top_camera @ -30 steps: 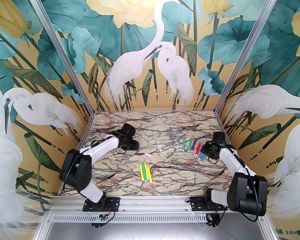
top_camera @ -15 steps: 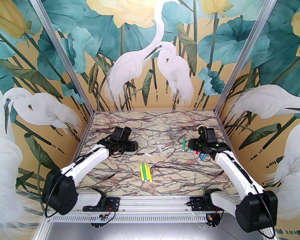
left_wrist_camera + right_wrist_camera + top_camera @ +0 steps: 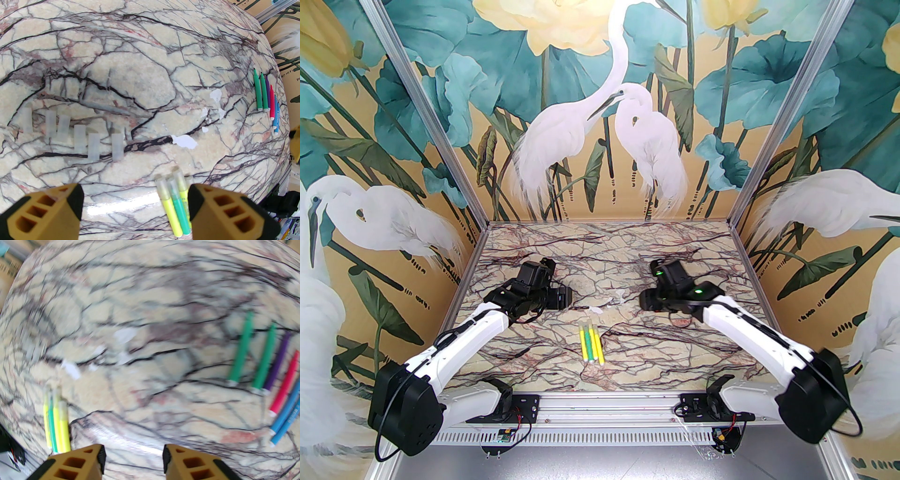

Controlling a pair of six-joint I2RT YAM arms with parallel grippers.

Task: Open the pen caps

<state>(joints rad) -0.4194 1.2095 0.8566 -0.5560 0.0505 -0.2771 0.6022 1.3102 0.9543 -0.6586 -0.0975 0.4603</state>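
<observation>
Several loose translucent pen caps (image 3: 79, 138) lie in a row on the marble, left of centre in the left wrist view. Four capped pens (image 3: 590, 342), yellow and green, lie side by side in the middle; their clear caps (image 3: 161, 187) point away from the arms. My left gripper (image 3: 136, 199) hovers open and empty just left of them, and stands at the table's middle left (image 3: 560, 297). Uncapped green, purple, pink and blue pens (image 3: 264, 361) lie to the right. My right gripper (image 3: 133, 458) is open with nothing between its fingers, between the two groups (image 3: 649, 300).
White torn patches (image 3: 185, 141) mark the marble table (image 3: 604, 248) between the grippers. Painted walls close the table on three sides. The aluminium rail (image 3: 600, 403) with the arm bases runs along the near edge.
Both arms have drawn their elbows back toward the near edge. My right gripper swept left from the coloured pens toward the middle. My left gripper opened wider and turned toward the yellow pens.
</observation>
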